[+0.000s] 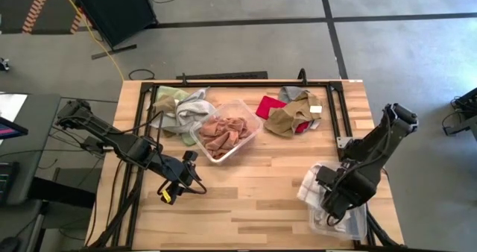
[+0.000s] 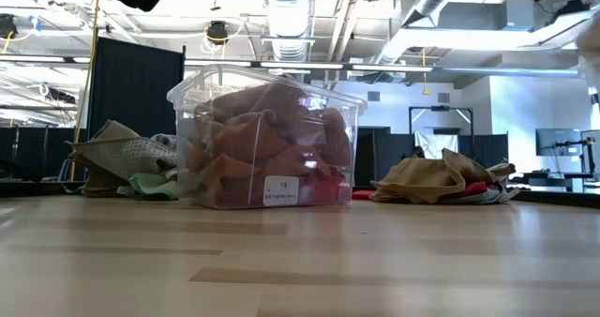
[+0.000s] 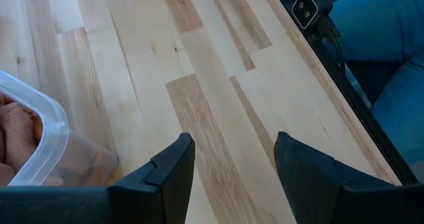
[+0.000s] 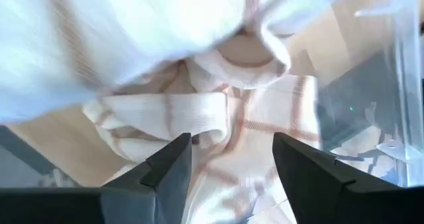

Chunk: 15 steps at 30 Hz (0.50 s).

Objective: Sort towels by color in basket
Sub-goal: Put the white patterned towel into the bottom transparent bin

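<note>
A white checked towel point(image 4: 218, 118) lies crumpled in a clear basket point(image 1: 350, 226) at the table's near right, one part point(image 1: 308, 185) draped over the rim. My right gripper point(image 4: 232, 164) hangs open just above it, pointing down, with nothing between its fingers. A second clear basket point(image 1: 250, 121) mid-table holds rust-orange towels point(image 1: 223, 133). Pale green and grey towels point(image 1: 180, 106) are heaped at the far left. Red, tan-brown and grey towels point(image 1: 291, 114) are heaped at the far right. My left gripper point(image 3: 235, 164) hovers open over bare wood near the middle basket.
A black metal frame point(image 1: 339, 106) runs along the table's far edge and down both sides. Bare wood point(image 1: 253, 200) stretches between the two arms at the near side. In the low view the middle basket point(image 2: 267, 143) stands between the two towel heaps.
</note>
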Each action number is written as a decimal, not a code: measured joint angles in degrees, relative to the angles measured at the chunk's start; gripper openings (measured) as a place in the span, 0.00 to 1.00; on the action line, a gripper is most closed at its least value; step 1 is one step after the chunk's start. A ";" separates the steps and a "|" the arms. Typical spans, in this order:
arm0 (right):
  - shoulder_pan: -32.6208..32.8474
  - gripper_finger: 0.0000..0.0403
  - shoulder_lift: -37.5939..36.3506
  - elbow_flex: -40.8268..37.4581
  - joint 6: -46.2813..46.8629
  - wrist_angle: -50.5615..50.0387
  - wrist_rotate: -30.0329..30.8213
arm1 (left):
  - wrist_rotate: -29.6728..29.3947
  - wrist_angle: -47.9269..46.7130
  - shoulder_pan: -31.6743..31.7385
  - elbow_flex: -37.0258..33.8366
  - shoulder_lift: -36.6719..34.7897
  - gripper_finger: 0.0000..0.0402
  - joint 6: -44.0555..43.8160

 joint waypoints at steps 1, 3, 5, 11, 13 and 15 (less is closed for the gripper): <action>0.00 0.61 0.00 0.67 0.09 -0.22 0.25 | 0.02 0.00 0.00 0.00 0.00 0.49 0.00; 0.00 0.61 0.00 1.87 0.21 -0.22 1.31 | 0.00 -0.01 0.00 0.00 0.00 0.49 0.00; 0.00 0.61 0.00 2.95 0.25 0.33 3.77 | 0.02 -0.02 0.00 0.00 0.00 0.49 0.00; -0.02 0.62 -0.02 5.21 -1.24 3.56 10.25 | 0.00 0.00 0.00 0.00 0.00 0.49 0.42; 0.00 0.62 -0.02 5.32 -2.21 6.23 11.81 | 0.00 0.00 0.00 0.00 0.00 0.49 0.42; -0.02 0.62 0.08 5.32 -3.96 9.95 13.73 | 0.00 0.00 0.00 0.00 0.00 0.49 0.42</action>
